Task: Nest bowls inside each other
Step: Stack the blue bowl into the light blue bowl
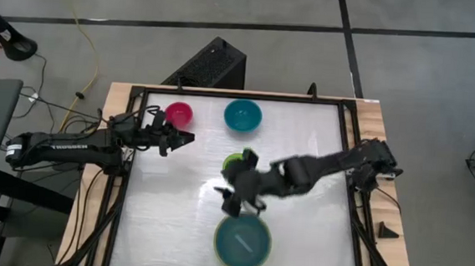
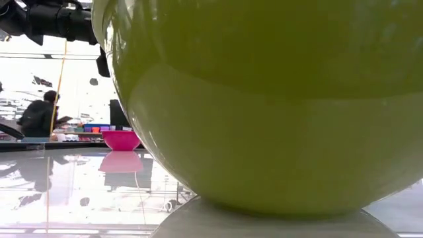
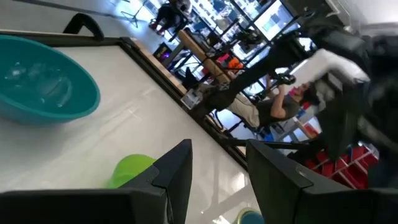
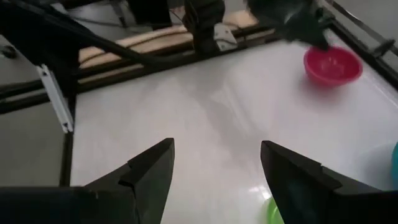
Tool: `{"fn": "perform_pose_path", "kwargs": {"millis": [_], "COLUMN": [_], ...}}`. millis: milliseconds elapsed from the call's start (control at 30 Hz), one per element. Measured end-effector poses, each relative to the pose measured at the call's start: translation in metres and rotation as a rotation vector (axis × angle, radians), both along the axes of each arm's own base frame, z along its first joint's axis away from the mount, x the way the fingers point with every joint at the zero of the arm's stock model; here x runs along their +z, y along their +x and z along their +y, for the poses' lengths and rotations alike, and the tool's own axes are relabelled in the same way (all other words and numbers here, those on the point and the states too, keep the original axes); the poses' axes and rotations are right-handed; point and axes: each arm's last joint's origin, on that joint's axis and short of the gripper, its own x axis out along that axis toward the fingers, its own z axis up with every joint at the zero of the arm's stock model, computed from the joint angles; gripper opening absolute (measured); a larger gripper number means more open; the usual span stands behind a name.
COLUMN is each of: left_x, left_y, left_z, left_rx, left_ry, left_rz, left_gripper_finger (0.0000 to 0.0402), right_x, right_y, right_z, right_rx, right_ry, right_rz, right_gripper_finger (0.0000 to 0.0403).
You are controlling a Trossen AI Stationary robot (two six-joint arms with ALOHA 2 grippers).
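Observation:
Four bowl groups rest on their bases on the white table. The pink bowl (image 1: 178, 112) (image 4: 332, 64) and the teal bowl (image 1: 243, 115) (image 3: 43, 81) stand at the far side. The small lime green bowl (image 1: 233, 160) (image 3: 134, 169) is mid-table. Near the front edge, the light blue bowl (image 1: 242, 244) sits inside the large lime green bowl (image 1: 266, 251) (image 2: 264, 99). My left gripper (image 1: 183, 137) (image 3: 219, 168) hangs open beside the pink bowl, holding nothing. My right gripper (image 1: 232, 185) (image 4: 217, 168) is open and raised over mid-table, partly covering the small green bowl, with nothing between its fingers.
A black frame (image 1: 348, 141) borders the table, with wooden edges outside it. A black box (image 1: 209, 64) stands on the floor behind the far edge. People show in the room beyond the table. Bare table lies at the left front (image 1: 164, 220).

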Motion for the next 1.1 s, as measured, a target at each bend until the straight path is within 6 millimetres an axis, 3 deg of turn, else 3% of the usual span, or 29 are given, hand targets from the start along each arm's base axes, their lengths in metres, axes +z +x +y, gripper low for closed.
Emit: {"fn": "perform_pose_path", "kwargs": {"millis": [133, 333, 500, 667, 867, 1100], "left_x": [0.000, 0.000, 0.000, 0.000, 0.001, 0.002], "left_y": [0.000, 0.000, 0.000, 0.000, 0.000, -0.001], "left_z": [0.000, 0.000, 0.000, 0.000, 0.001, 0.002], "left_rx": [-0.007, -0.005, 0.001, 0.007, 0.036, 0.068], "left_ry": [0.001, 0.005, -0.005, -0.014, -0.029, -0.035], "left_rz": [-0.002, 0.000, -0.001, -0.005, -0.015, -0.025], "left_gripper_finger": [0.0139, 0.0139, 0.0139, 0.0139, 0.0139, 0.0139], "right_x": [0.006, -0.006, -0.021, -0.047, -0.093, -0.134], "right_y": [0.002, 0.001, 0.001, 0.002, 0.014, 0.029], "right_z": [-0.047, -0.127, -0.180, -0.213, -0.237, -0.262], "right_rx": [0.023, 0.067, 0.140, 0.237, 0.318, 0.322], "right_ry": [-0.026, -0.006, 0.001, -0.001, -0.024, -0.019], "right_rz": [0.046, 0.218, 0.300, 0.425, 0.586, 0.643], "right_gripper_finger": [0.0276, 0.0276, 0.0276, 0.0276, 0.0276, 0.0276]}}
